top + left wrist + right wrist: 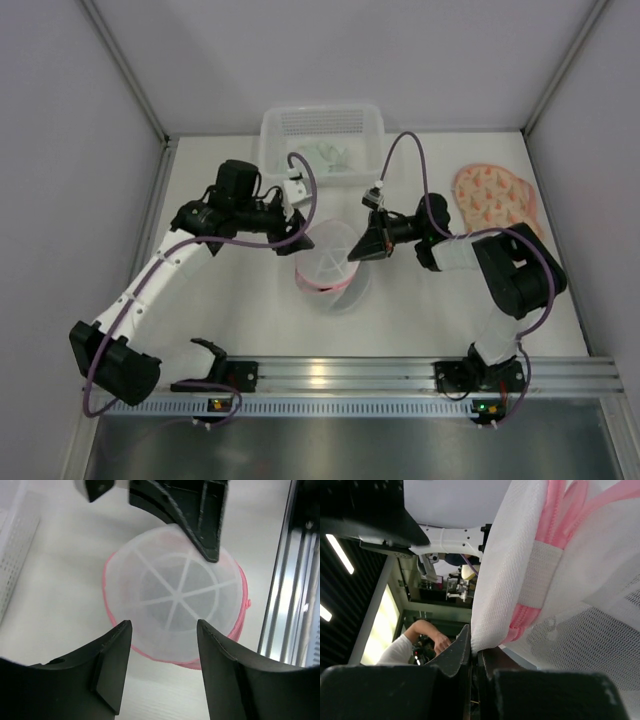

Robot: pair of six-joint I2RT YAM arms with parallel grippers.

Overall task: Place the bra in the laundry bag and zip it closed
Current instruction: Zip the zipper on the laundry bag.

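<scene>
The laundry bag (325, 262) is a round white mesh pod with pink trim, standing at the table's middle. It fills the left wrist view (175, 595), its domed lid with white ribs facing the camera. My right gripper (360, 250) is shut on the bag's mesh edge (520, 555) beside the pink zipper tape, on the bag's right side. My left gripper (297, 235) is open and empty, hovering at the bag's left side (164, 630). The bra (493, 197), peach with a small red pattern, lies flat at the table's right edge, apart from both grippers.
A white perforated basket (320, 125) with a pale green item inside stands at the back, just behind the left gripper. An aluminium rail (400, 375) runs along the near edge. Grey walls close in on both sides.
</scene>
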